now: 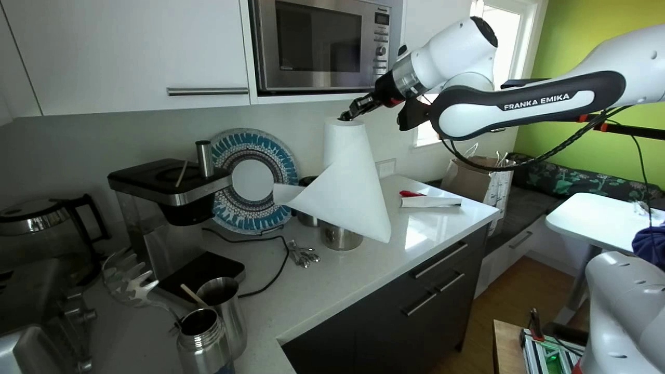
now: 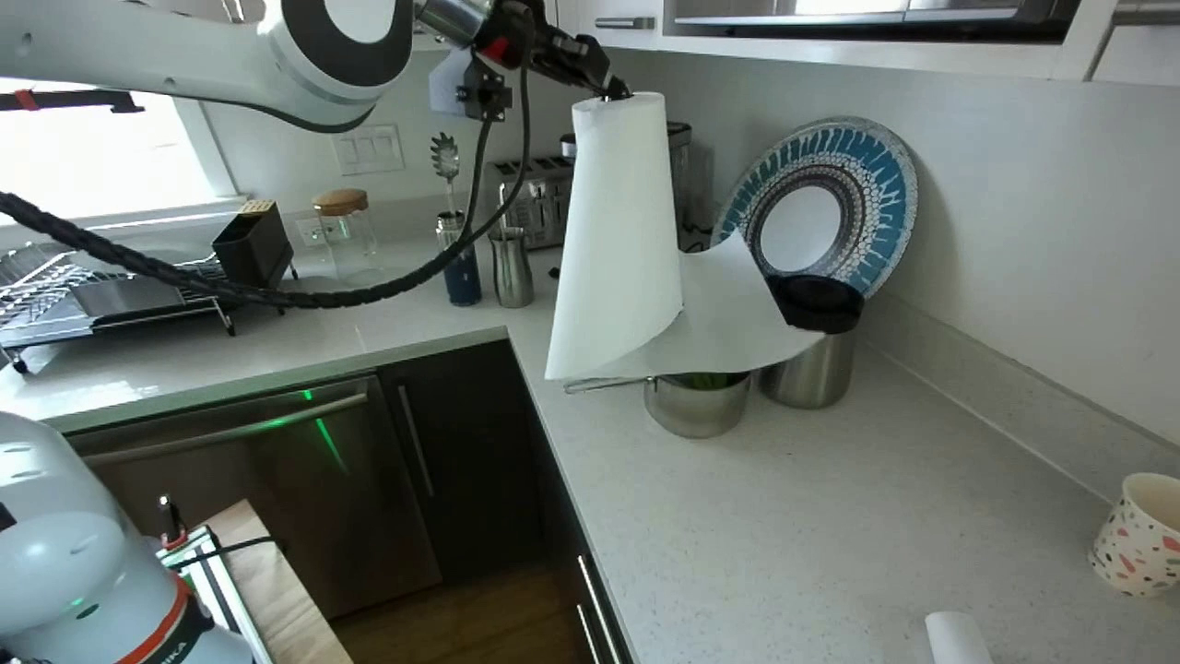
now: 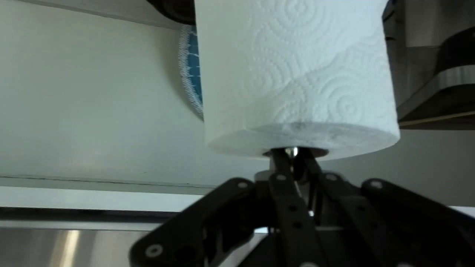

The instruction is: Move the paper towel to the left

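White, near upright, here's the paper towel (image 2: 616, 231) directly below the tool (image 3: 292, 153), long axis dropping away from it! Tool's pinching what looks like a metal rod (image 3: 292, 151) in the core; going left should keep that axis plumb.

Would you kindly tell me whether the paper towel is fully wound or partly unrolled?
Partly unrolled: in both exterior views, a loose sheet flares out from the paper towel.
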